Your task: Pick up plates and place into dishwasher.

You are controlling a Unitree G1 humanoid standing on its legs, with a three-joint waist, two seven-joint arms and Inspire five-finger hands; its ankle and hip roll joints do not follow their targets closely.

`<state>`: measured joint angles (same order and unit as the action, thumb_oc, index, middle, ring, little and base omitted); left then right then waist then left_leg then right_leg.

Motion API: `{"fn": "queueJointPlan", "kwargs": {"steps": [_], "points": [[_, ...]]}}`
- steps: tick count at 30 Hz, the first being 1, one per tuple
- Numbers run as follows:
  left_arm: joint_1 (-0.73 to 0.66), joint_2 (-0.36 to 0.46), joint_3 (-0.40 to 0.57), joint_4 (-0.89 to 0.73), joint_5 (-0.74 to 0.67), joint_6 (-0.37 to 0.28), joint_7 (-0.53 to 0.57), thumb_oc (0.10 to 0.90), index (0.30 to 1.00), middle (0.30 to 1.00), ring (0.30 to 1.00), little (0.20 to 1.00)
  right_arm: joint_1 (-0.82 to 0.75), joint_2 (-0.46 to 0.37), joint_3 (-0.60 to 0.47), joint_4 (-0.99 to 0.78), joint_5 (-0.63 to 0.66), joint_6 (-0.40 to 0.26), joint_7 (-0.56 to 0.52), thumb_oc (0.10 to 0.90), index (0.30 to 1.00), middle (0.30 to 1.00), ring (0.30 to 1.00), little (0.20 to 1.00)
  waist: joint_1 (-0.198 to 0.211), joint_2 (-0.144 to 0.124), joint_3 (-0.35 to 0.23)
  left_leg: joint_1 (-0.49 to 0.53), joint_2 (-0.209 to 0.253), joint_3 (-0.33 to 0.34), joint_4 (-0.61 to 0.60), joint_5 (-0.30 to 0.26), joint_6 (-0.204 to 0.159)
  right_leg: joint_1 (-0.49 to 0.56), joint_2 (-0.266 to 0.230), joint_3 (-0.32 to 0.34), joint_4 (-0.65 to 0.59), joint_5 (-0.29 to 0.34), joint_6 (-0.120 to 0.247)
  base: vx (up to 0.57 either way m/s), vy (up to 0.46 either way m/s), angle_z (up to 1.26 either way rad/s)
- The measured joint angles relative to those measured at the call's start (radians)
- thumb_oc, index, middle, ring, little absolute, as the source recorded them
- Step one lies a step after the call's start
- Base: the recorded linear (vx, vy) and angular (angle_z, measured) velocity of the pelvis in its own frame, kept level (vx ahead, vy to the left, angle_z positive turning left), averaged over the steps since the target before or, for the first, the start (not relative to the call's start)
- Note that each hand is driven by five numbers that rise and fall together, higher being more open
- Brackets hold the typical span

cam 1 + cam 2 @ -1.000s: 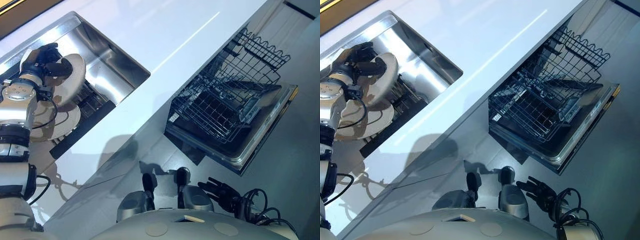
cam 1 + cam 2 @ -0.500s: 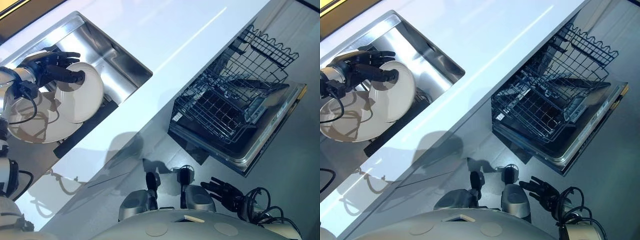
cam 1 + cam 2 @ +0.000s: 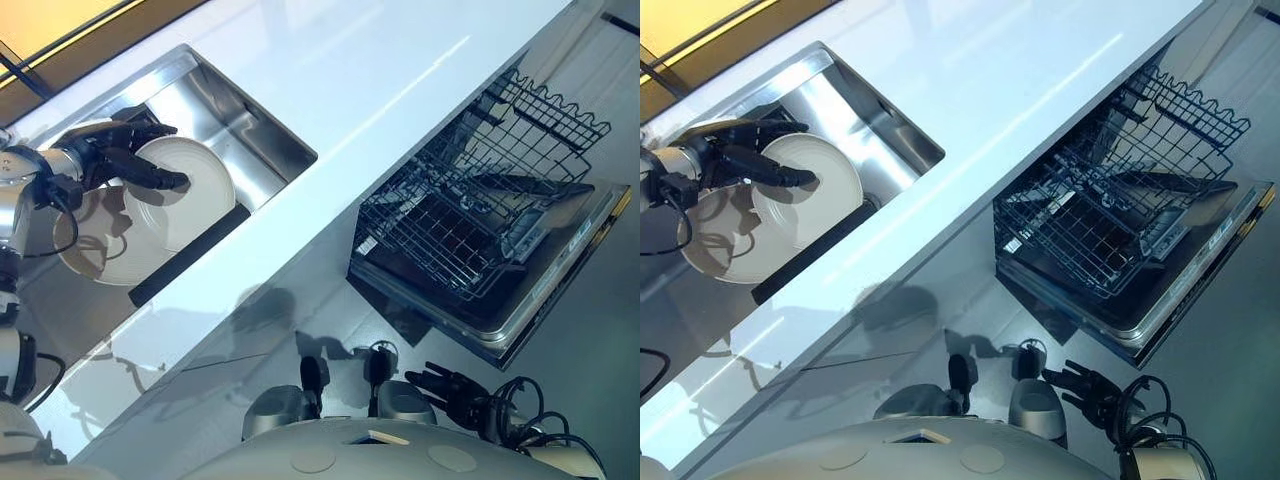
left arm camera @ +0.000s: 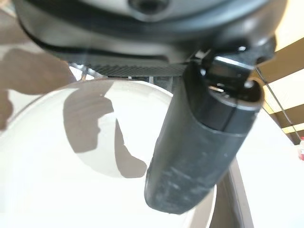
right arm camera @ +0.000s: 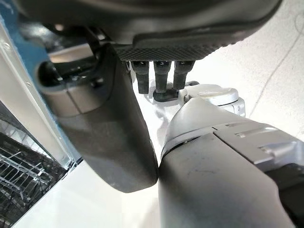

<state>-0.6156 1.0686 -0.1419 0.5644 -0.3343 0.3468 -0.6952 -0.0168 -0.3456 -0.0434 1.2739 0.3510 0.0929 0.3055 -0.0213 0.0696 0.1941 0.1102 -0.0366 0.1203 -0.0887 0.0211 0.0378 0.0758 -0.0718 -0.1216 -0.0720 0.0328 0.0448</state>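
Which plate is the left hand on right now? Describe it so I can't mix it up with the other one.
Find the steel sink sunk into the white countertop. Two white plates sit over it: the held plate is the smaller one, tilted up, nearer the sink's open basin, with the left hand's thumb across its face. The larger plate lies flatter behind it, untouched.
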Motion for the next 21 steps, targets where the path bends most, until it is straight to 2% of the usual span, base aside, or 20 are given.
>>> {"fn": "queueJointPlan", "kwargs": {"steps": [1, 2, 4, 5, 6, 12, 21], "points": [[0.006, 0.001, 0.0, 0.0, 0.008, 0.0, -0.013, 0.718, 0.829, 0.829, 0.829, 0.818, 0.001, -0.001, 0.0, 0.003, 0.0, 0.001, -0.001, 0.8, 0.9, 0.9, 0.9, 0.9, 0.003, 0.0, -0.008, 0.0, 0.0, 0.0, 0.0, 0.0, 0.0, 0.0, 0.0, 0.0, 0.0, 0.0, 0.0, 0.0, 0.0, 0.0], [0.01, 0.002, 0.0, 0.0, 0.016, 0.001, -0.024, 0.534, 0.672, 0.672, 0.672, 0.634, 0.005, -0.001, 0.0, 0.005, 0.0, 0.001, -0.001, 0.8, 0.9, 0.9, 0.9, 0.9, 0.006, 0.0, -0.016, 0.0, 0.0, 0.0, 0.0, 0.0, 0.0, 0.0, 0.0, 0.001, 0.0, 0.0, 0.0, -0.03, -0.02, 0.0], [0.02, 0.004, -0.001, 0.0, 0.021, 0.004, -0.048, 0.331, 0.498, 0.498, 0.498, 0.431, 0.015, -0.001, 0.0, 0.008, 0.0, 0.001, -0.001, 0.8, 0.9, 0.9, 0.9, 0.9, 0.012, -0.001, -0.033, 0.0, -0.001, 0.0, 0.0, 0.001, 0.001, 0.0, -0.001, 0.001, 0.0, 0.0, 0.0, -0.03, -0.022, 0.0], [0.021, 0.004, -0.001, 0.0, 0.021, 0.005, -0.056, 0.171, 0.361, 0.361, 0.361, 0.271, 0.016, -0.001, 0.0, 0.012, 0.0, 0.002, -0.001, 0.8, 0.9, 0.9, 0.9, 0.9, 0.015, -0.002, -0.037, 0.001, -0.001, 0.0, 0.0, 0.001, 0.002, 0.0, -0.001, 0.001, 0.0, 0.0, 0.0, -0.03, -0.021, 0.02], [0.021, 0.004, -0.001, 0.0, 0.021, 0.005, -0.062, 0.1, 0.3, 0.3, 0.3, 0.2, 0.016, -0.001, 0.0, 0.013, 0.0, 0.002, -0.002, 0.8, 0.9, 0.9, 0.9, 0.9, 0.017, -0.003, -0.039, 0.001, -0.002, 0.0, 0.0, 0.002, 0.003, 0.001, -0.001, 0.001, 0.001, 0.0, 0.0, -0.03, -0.019, 0.02], [0.048, 0.009, -0.007, -0.028, 0.022, 0.005, -0.117, 0.1, 0.3, 0.3, 0.3, 0.2, 0.017, -0.001, 0.0, 0.014, 0.002, 0.001, -0.003, 0.8, 0.9, 0.9, 0.9, 0.9, 0.018, -0.004, -0.043, 0.003, -0.002, 0.0, 0.0, 0.004, 0.005, 0.002, -0.002, 0.004, 0.002, 0.0, 0.0, -0.04, -0.022, 0.0], [0.057, 0.01, -0.016, -0.053, 0.036, -0.003, -0.077, 0.1, 0.3, 0.3, 0.3, 0.2, 0.019, 0.0, 0.001, 0.013, 0.004, 0.0, -0.016, 0.8, 0.9, 0.9, 0.9, 0.9, 0.018, -0.01, -0.047, 0.003, -0.001, -0.003, 0.0, 0.004, 0.004, 0.004, -0.001, 0.002, 0.0, 0.0, 0.0, -0.02, -0.04, 0.01]]}}
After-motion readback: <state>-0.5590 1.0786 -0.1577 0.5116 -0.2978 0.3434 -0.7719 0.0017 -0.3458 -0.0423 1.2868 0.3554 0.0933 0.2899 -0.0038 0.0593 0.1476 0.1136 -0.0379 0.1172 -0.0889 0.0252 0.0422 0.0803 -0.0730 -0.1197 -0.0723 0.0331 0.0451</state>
